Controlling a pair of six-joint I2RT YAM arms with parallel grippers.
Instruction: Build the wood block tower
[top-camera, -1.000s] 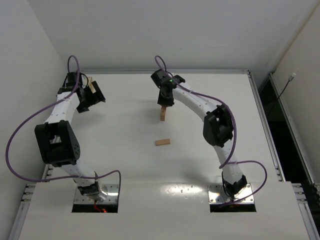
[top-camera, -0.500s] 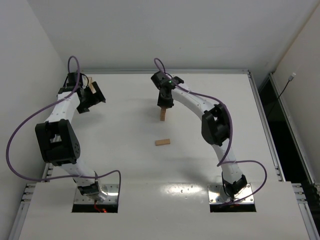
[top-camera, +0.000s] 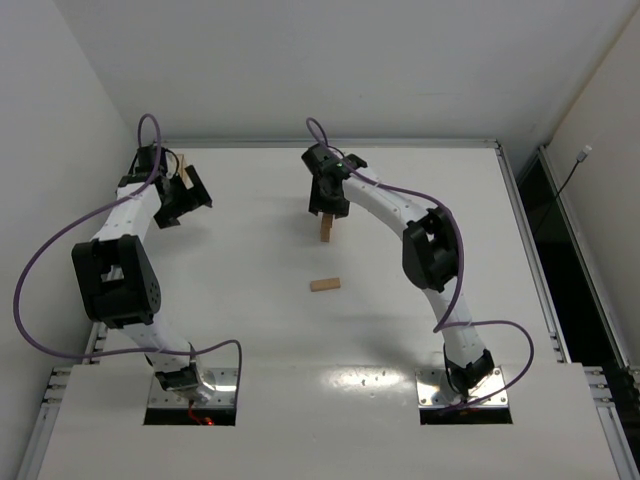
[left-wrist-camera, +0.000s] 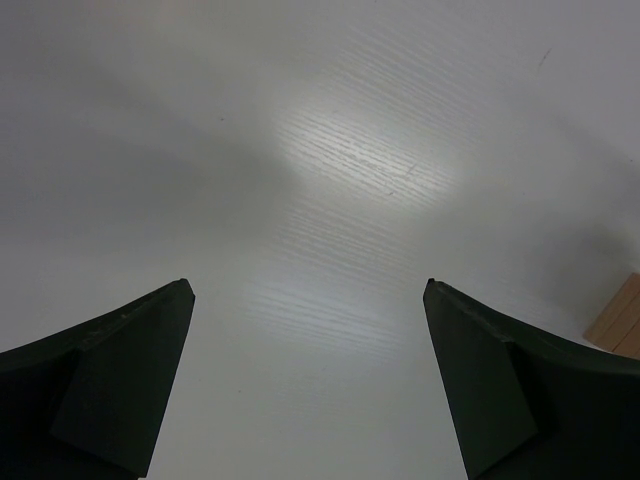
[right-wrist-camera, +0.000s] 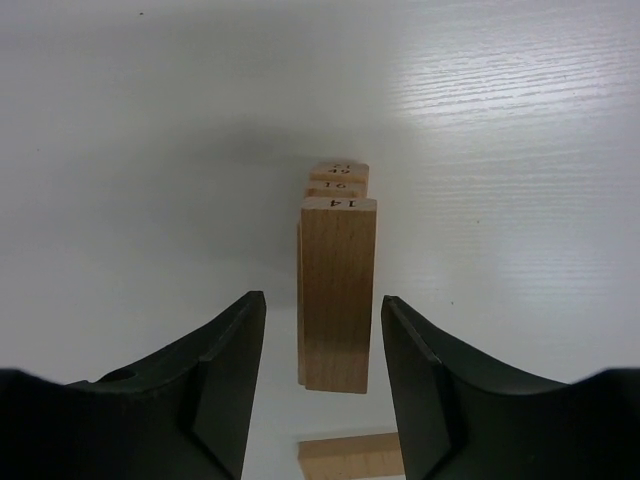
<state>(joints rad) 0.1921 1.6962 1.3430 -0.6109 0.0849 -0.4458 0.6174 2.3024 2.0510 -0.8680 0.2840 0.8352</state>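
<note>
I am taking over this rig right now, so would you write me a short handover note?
Left tool: open, empty, over bare table at the far left.
Right tool: open, fingers either side of the top of the tower, not clamping it.
Things: the tower stands mid-table; a loose block lies flat nearer the arms; a second block sits beside the left tool.
Done: tower started and upright.
Left: add the two remaining blocks, probably the loose one first.
</note>
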